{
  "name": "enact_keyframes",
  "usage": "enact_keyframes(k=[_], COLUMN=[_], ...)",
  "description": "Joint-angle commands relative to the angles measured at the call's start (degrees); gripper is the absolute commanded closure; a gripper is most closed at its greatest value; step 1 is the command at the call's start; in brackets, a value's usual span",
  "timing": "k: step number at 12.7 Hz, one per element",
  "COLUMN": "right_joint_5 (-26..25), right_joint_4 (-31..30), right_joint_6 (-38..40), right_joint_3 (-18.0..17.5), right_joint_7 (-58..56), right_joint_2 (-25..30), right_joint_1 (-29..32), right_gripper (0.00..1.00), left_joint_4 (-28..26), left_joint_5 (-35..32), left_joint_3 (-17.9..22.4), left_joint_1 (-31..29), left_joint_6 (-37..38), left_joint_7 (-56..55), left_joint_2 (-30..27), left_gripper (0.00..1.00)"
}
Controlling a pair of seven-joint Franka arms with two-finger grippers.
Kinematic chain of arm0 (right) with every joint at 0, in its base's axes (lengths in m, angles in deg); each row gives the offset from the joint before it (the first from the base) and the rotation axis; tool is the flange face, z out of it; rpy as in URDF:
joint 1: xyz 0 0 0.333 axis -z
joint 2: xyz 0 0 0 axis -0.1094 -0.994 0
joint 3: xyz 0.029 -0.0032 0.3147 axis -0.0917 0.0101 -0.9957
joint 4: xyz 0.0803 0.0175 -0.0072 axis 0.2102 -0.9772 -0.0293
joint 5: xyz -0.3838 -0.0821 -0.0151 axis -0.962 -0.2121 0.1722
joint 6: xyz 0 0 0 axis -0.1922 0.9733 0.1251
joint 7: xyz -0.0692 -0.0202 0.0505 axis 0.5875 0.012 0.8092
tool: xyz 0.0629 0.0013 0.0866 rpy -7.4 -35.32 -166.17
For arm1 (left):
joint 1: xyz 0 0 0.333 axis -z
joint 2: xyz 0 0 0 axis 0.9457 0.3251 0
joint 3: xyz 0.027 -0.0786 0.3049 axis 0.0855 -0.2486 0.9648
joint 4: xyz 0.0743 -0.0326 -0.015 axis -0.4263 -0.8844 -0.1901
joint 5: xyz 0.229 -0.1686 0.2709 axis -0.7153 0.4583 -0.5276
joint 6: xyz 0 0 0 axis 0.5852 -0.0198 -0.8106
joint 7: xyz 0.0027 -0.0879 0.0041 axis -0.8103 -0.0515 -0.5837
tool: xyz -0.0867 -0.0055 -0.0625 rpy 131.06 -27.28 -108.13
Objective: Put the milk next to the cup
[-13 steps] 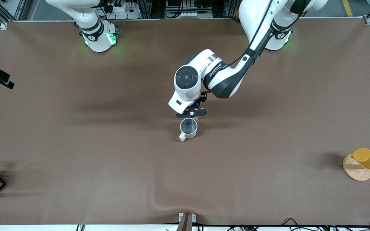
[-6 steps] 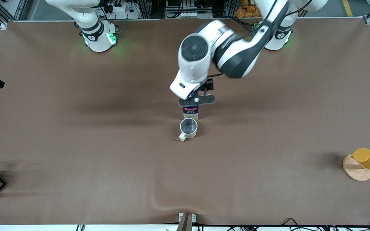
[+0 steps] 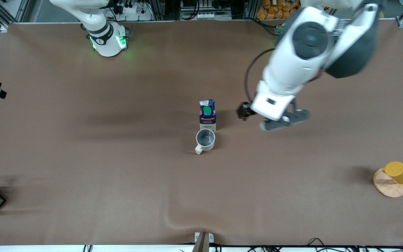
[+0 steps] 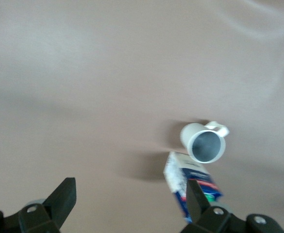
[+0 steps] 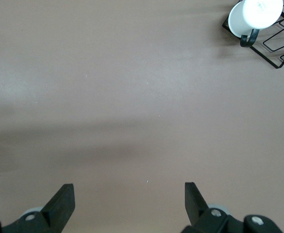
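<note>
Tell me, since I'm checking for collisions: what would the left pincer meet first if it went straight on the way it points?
Probably only bare table. The left pincer is open and aimed down at brown cloth; the milk carton and mug sit off to one side, though depth is hard to judge.

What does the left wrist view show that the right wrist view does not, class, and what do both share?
Only the left wrist view shows the milk standing upright beside the cup, close together, and the open left gripper up in the air with nothing in it. Only the right wrist view shows a white cup in a black wire rack, and the open right gripper, also empty. Both share the bare brown table under two spread black fingers.
</note>
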Motion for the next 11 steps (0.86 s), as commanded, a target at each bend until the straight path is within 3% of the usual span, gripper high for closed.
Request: enact_keyframes(k=[1,6,7,9,11], right_joint_5=[-1.11,-1.11,-1.11,-1.02,-1.02], right_joint_4=[1.58,1.75,1.75,1.58,1.49], right_joint_6=[1.08,0.99,0.99,1.08,1.08], right_joint_3=[-0.04,-0.04,-0.04,-0.04,-0.04], right_joint_7=[-0.42,-0.51,-0.60,-0.68,-0.77], right_joint_2=[-0.67,-0.67,-0.67,-0.75,-0.84], right_joint_1=[0.11,0.11,0.20,0.38,0.47], right_gripper=[0.00,0.00,0.00,0.00,0.00], left_joint_4=[-7.52,-18.95,-21.24,-21.88,-21.61], left_joint_5=[-1.08,-0.99,-0.99,-0.99,-0.90], left_joint_3=[-1.34,-0.56,1.36,6.80,7.88], left_joint_1=[-7.14,-12.88,-12.28,-10.00,-10.60], left_joint_6=[2.98,7.12,7.55,10.18,11.42], left_joint_7=[10.26,24.88,26.64,33.04,36.32], left_joint_2=[-7.53,-19.93,-22.48,-25.22,-26.89], left_gripper=[0.00,0.00,0.00,0.00,0.00])
